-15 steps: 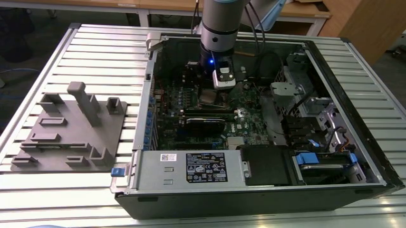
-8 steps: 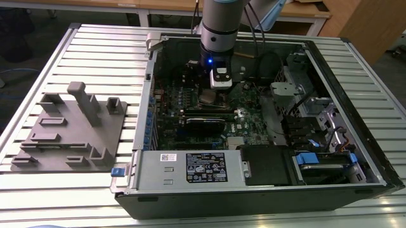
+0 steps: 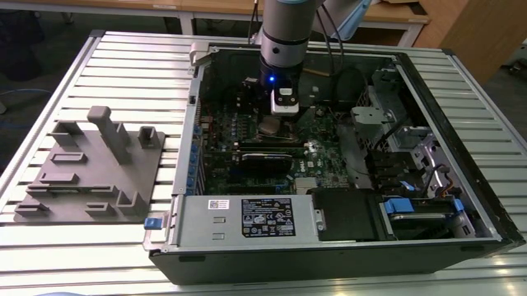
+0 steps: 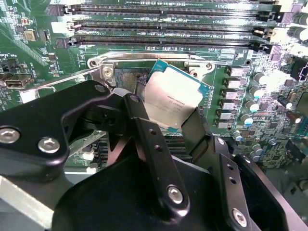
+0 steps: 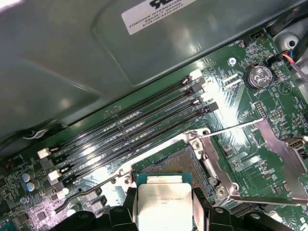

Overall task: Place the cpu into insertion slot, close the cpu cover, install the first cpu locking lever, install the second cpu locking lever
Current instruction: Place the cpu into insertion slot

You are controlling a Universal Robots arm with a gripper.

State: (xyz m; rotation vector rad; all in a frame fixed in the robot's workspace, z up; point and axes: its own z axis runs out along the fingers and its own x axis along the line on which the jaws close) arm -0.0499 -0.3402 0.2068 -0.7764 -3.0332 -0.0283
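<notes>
My gripper [image 4: 169, 118] is shut on the cpu [image 4: 175, 98], a flat silver-topped square chip on a green board, gripped at two opposite edges by the black fingers [image 4: 140, 115]. In the first wrist view the cpu [image 5: 162, 202] hangs just above one edge of the insertion slot [image 5: 179, 163], whose dark contact field lies bare. The cpu cover [image 5: 283, 156], a silver frame plate, is swung open beside the slot. A thin locking lever [image 5: 231, 128] stands raised along one side of the slot, and another lever [image 5: 79, 196] lies on the other. In the exterior view the gripper [image 3: 284, 110] hovers inside the computer case over the slot [image 3: 274, 127].
Several long black memory slots [image 5: 130, 127] run beside the socket, with a coin battery [image 5: 258, 76] nearby. The case walls [image 3: 191, 123], a drive cage [image 3: 395, 132] and the power supply [image 3: 247, 219] surround the board. A grey fixture [image 3: 91, 166] sits on the slatted table at the exterior view's left.
</notes>
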